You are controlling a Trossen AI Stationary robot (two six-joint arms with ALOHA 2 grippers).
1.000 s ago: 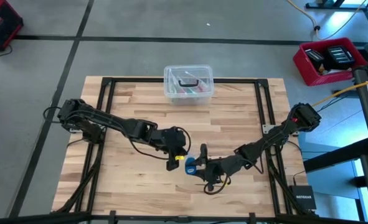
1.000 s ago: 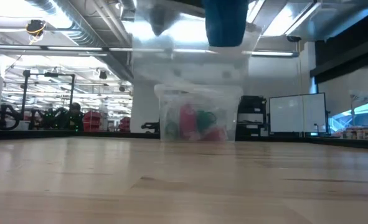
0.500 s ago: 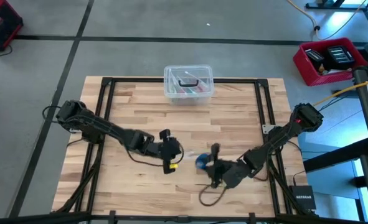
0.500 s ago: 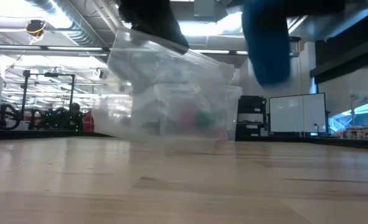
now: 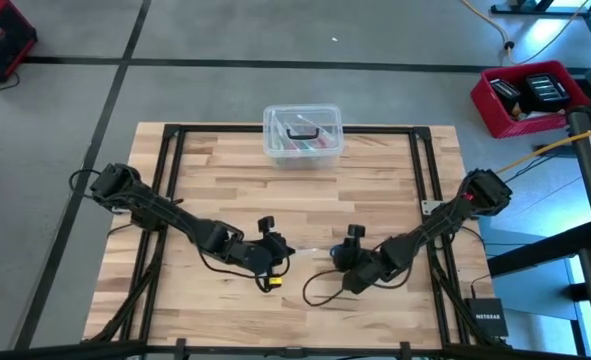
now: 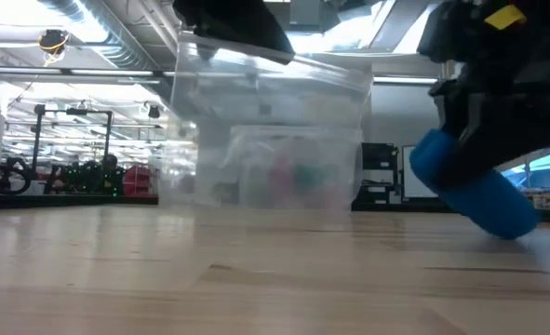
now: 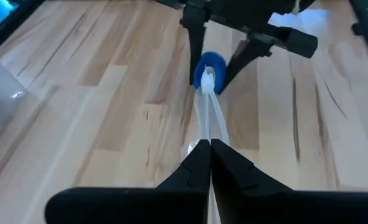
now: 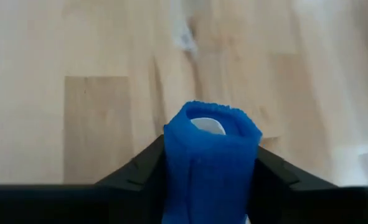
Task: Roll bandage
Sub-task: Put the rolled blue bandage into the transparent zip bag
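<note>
Blue bandage [image 6: 473, 193] now lower, clamped in right tool [image 8: 210, 163]; left tool [image 7: 209, 163] pinches bag [image 6: 275, 130].

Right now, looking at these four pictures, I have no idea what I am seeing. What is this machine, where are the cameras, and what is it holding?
It is a robot with two dark arms working over a wooden table. One camera looks straight down on it, one sits at table height, and one rides on each wrist.

The right gripper has its jaws shut on a rolled blue bandage; the low view shows that roll close above the wood. The left gripper has its jaws shut on a small clear plastic bag, which shows as a see-through sheet in the low view. From the left wrist, the bag stretches towards the bandage.

At the table's far edge stands a clear plastic lidded box with colourful things inside.
</note>
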